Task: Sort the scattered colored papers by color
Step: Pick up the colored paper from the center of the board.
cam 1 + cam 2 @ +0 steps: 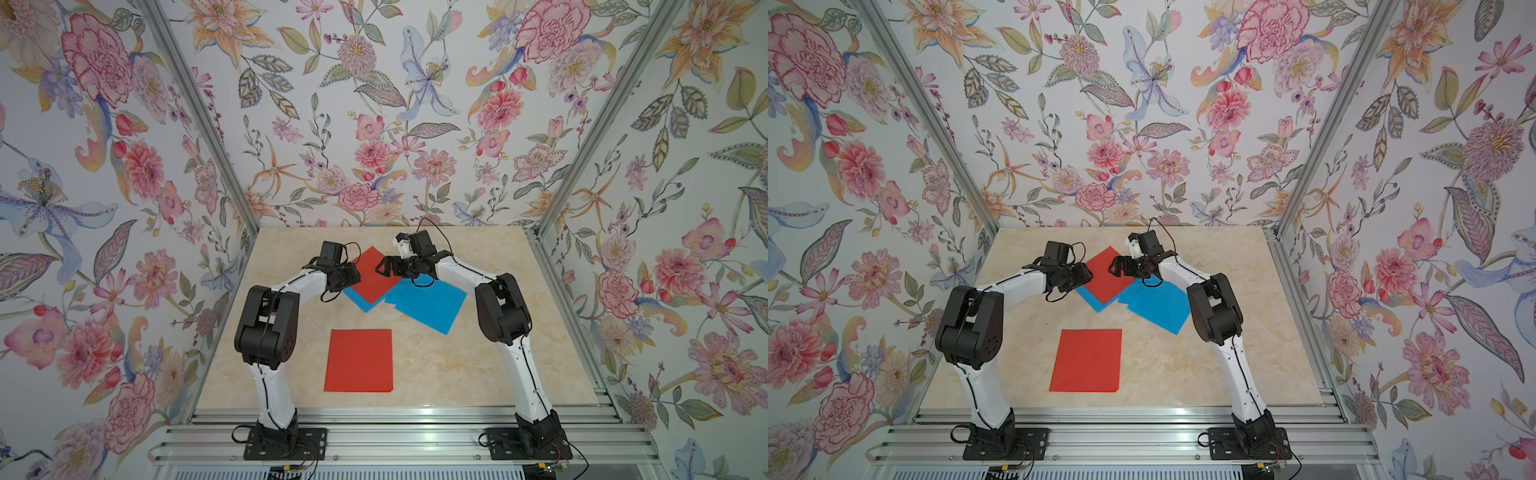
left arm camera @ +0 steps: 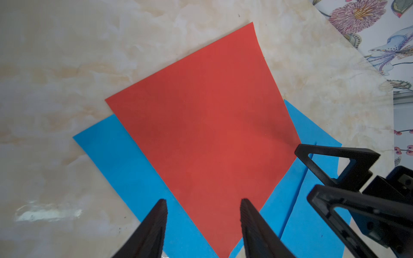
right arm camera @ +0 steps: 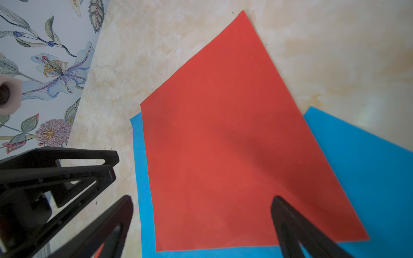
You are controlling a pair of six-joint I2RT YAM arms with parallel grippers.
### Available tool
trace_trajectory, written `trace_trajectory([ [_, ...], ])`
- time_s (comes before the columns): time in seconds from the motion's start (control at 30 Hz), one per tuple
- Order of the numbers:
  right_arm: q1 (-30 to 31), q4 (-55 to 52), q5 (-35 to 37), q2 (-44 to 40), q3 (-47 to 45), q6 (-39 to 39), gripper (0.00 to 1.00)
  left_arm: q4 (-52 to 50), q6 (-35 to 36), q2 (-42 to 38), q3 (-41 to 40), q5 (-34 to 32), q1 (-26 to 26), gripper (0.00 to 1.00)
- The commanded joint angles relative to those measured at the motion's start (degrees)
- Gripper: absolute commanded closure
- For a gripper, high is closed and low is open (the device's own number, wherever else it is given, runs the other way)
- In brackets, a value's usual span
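A far red-orange sheet (image 1: 372, 274) lay cornerwise at the back middle of the tabletop (image 1: 478, 374), overlapping the blue sheets (image 1: 432, 305) spread beneath it and toward the right arm. A near red-orange sheet (image 1: 359, 360) lay apart, closer to the arm bases. Over the far sheet, the left end effector (image 2: 203, 201) stood partly open and empty. The right end effector (image 3: 201, 196) gaped wider, also empty.

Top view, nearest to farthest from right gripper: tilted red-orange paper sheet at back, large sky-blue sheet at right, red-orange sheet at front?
1. Tilted red-orange paper sheet, back centre, under the right gripper.
2. Large sky-blue paper sheet, right side.
3. Squared-up red-orange paper sheet, front centre.
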Motion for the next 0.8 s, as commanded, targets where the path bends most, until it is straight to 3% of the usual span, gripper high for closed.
trace_trajectory([
  [0.0,-0.3,-0.8,-1.9,2.5,3.0,0.6,0.0,0.4,-1.3,1.7,1.3,0.7,0.9,0.45],
  [0.77,0.0,-1.4,-2.7,4.9,2.1,1.8,0.0,3.6,-2.4,2.7,-1.9,-1.4,0.9,0.45],
])
